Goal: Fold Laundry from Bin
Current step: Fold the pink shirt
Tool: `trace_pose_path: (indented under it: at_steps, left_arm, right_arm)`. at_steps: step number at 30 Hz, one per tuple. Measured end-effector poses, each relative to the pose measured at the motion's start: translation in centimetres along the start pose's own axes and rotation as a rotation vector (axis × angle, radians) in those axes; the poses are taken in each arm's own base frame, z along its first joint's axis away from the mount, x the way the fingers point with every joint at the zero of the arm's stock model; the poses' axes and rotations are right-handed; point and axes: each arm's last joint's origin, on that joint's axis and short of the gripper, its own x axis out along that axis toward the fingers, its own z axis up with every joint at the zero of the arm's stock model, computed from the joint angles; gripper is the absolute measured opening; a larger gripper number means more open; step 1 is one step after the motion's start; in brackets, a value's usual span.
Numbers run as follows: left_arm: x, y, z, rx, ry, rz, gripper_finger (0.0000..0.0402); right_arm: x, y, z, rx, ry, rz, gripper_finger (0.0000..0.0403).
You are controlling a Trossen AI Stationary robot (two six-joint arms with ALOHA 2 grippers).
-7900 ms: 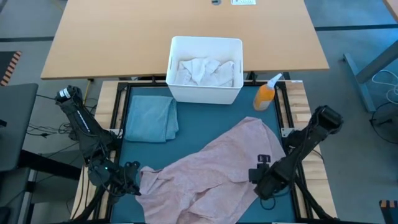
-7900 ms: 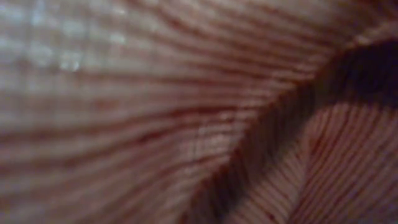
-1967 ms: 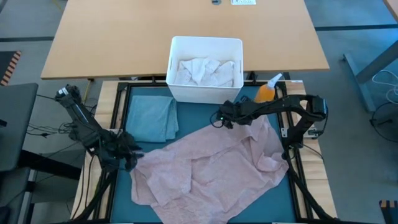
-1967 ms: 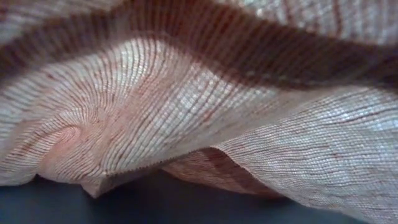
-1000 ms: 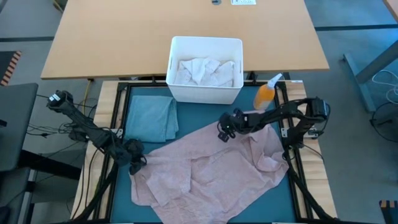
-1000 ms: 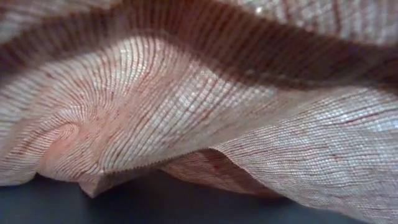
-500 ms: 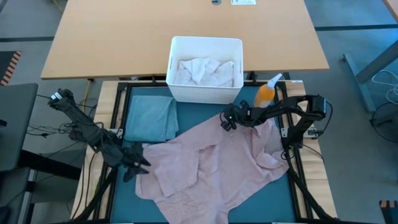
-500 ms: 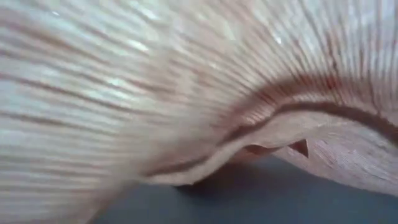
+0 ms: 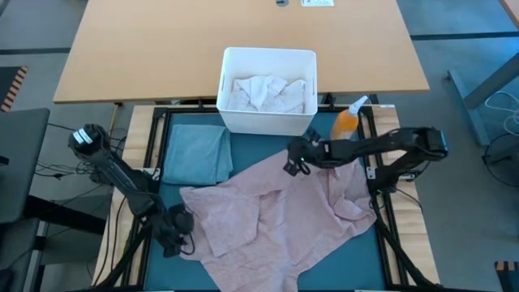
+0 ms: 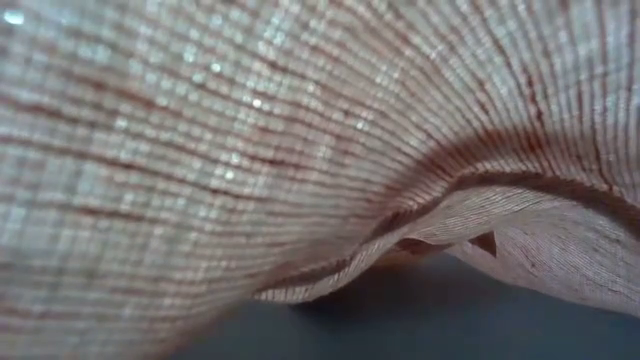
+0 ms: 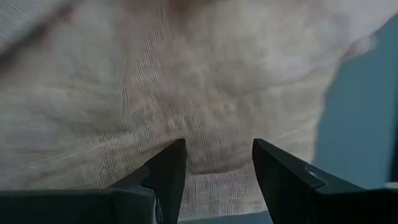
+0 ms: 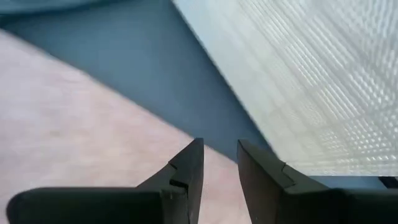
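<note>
The dusty pink shirt (image 9: 276,219) lies rumpled across the teal mat (image 9: 349,259); in the low view its cloth (image 10: 250,150) arches over the mat. My right gripper (image 9: 290,162) is at the shirt's far edge, just in front of the white bin (image 9: 268,55), and is part open above the pink cloth. My left gripper (image 9: 180,239) stands open at the shirt's near left edge. In its wrist view the fingers (image 11: 174,168) straddle the cloth (image 11: 217,93) just inside that edge. I cannot tell whether they touch it. White laundry (image 9: 263,93) fills the bin. My right gripper is above the shirt's far edge (image 9: 280,172), about midway along it. It comes slanting down from the table's right. Pink cloth (image 12: 214,177) shows in the gap behind the fingertips. That edge lies on the mat with the rest of the shirt.
A folded pale blue-green cloth (image 9: 197,154) lies on the mat's far left. An orange spray bottle (image 9: 346,123) stands right of the bin. A bare wooden table (image 9: 162,49) lies beyond. Bare mat shows at the near right corner.
My right gripper has risen and moved over the shirt's far edge. The shirt's left part has slid toward the right. My left gripper has moved toward the near edge along the shirt's left side and tipped further down.
</note>
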Motion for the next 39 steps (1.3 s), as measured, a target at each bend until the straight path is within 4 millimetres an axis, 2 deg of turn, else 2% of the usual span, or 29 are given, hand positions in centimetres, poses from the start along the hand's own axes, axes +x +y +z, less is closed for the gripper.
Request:
trace_pose_path:
  at_steps: [4, 7, 11, 16, 19, 22, 25, 28, 31, 35, 39]
  left_arm:
    - [1.0, 0.2, -0.2, -0.058, 0.089, 0.026, 0.0173]
    - [1.1, 0.4, -0.4, -0.105, 0.138, 0.037, 0.0173]
    - [0.9, 0.8, -1.0, -0.149, 0.244, 0.060, 0.0173]
    - [0.7, 1.1, -1.4, -0.193, 0.331, 0.077, 0.0173]
    - [0.5, 1.3, -1.7, -0.253, 0.401, 0.105, 0.0171]
    - [0.2, 1.8, -2.2, -0.300, 0.484, 0.147, 0.0158]
    - [-0.5, 2.2, -2.6, -0.297, 0.562, 0.207, 0.0138]
    - [-2.1, 2.2, -2.5, -0.281, 0.580, 0.294, 0.0117]
    - [-4.4, 1.7, -1.9, -0.273, 0.571, 0.382, 0.0099]
    - [-7.5, 0.1, -0.4, -0.202, 0.450, 0.359, 0.0085]
    - [-9.9, -1.5, 1.2, -0.143, 0.224, 0.244, 0.0081]
  right_arm:
    - [-3.4, 1.7, 0.7, 0.001, -0.056, 0.107, 0.0123]
    - [-5.5, 3.6, 0.3, -0.007, -0.064, 0.254, 0.0123]
    - [-7.9, 6.6, -1.4, -0.067, -0.022, 0.433, 0.0123]
    - [-10.5, 10.2, -4.0, -0.203, -0.004, 0.573, 0.0123]
    - [-11.4, 12.2, -5.1, -0.235, -0.032, 0.637, 0.0123]
    - [-10.8, 14.2, -5.8, -0.235, -0.058, 0.668, 0.0123]
    - [-9.0, 15.6, -6.3, -0.231, -0.058, 0.665, 0.0123]
    - [-7.3, 16.5, -6.1, -0.254, -0.038, 0.646, 0.0123]
    - [-6.1, 17.0, -4.9, -0.251, -0.050, 0.623, 0.0123]
    - [-4.8, 17.3, -3.5, -0.284, -0.042, 0.639, 0.0123]
    - [-5.1, 16.6, -1.9, -0.311, 0.040, 0.644, 0.0123]
